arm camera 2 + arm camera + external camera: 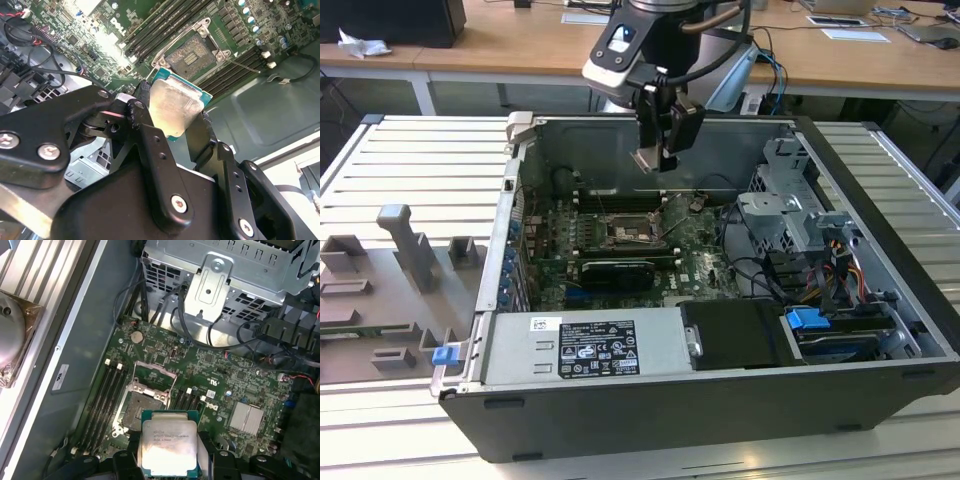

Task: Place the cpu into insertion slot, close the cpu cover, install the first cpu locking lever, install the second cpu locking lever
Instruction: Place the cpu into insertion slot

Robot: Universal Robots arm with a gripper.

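Grey holders (405, 250): on the slatted table at the exterior view's left, outside the computer case (650, 425) and well apart from the work.
Blue clip (443, 354): at the case's near corner, out of the way.
Power box (585, 345): along the near wall of the case, clear of the socket.
Socket (633, 232): open on the green board with nothing seated in it.
Cover (156, 368): seems to stand swung up at one edge of the socket, so it may crowd a descent on that side.
Gripper (658, 158): over the board, above the socket, clenched on the chip with a finger on each of two opposite edges.
Chip (175, 107): in the fingers, up in the air, metal top toward both wrist cameras, not in the socket.
Risk, tilt: in the second wrist view the chip sits askew to the socket, so a crooked landing could bend contacts.
Risk, grip: the hold is only on thin edges, and a bump could slip the chip.
Cables (740, 262): black loops near the socket, towards the exterior view's right, and a possible snag.
Drive cage (790, 215): tall metal farther to that side, limiting room.
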